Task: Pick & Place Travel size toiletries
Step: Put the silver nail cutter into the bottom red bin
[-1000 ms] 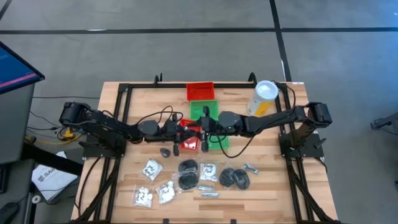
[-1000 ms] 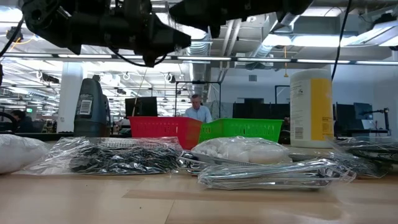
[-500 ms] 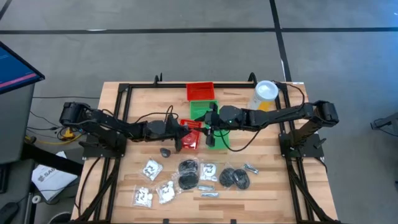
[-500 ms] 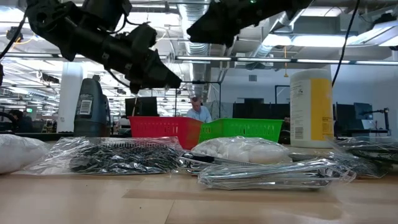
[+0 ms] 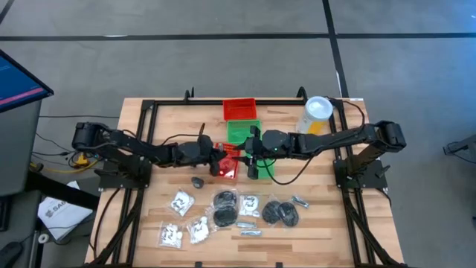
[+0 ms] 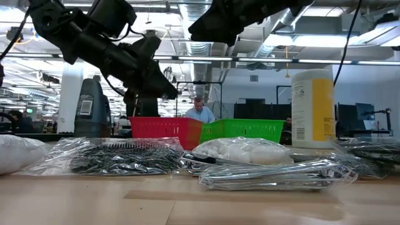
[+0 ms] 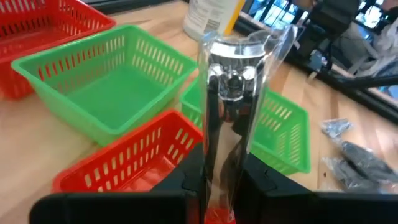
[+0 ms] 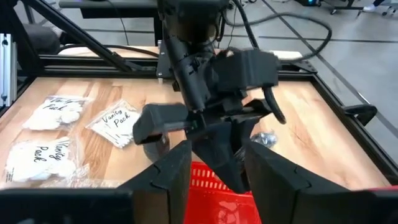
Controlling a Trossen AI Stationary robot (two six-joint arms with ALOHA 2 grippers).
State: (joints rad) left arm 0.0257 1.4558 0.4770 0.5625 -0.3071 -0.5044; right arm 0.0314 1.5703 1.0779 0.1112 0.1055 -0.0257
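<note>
The wooden table (image 5: 163, 119) fills the middle of the high view, its lower centre strewn with travel size toiletries (image 5: 223, 212): clear packets with white contents (image 5: 181, 201) at lower left, black round discs (image 5: 224, 200) in the middle, slim silvery sachets (image 5: 249, 220) beside them, and one small dark grey piece (image 5: 198, 181) just left of centre.

The left arm reaches in from the left edge and the right arm from the right; the two meet at the centre, above the baskets.

A tall yellow canister (image 5: 315, 116) with a white lid stands at upper right of the table.

Four mesh baskets cluster at the centre. The far red basket (image 5: 239, 109) and the green basket (image 5: 242, 129) below it hold nothing that can be seen. A second green basket (image 7: 283, 134) lies just beside the near red basket (image 5: 230, 170); what they hold cannot be told, as the arms cover them.

The left gripper (image 5: 220, 163) is clamped on a clear sachet with silvery contents (image 7: 239, 93), which stands upright between its fingers, directly over the near red basket in the left wrist view.

The right gripper (image 5: 253, 167) hangs over the second green basket with its fingers (image 8: 171, 171) parted and nothing between them, the left gripper just ahead of it.
</note>
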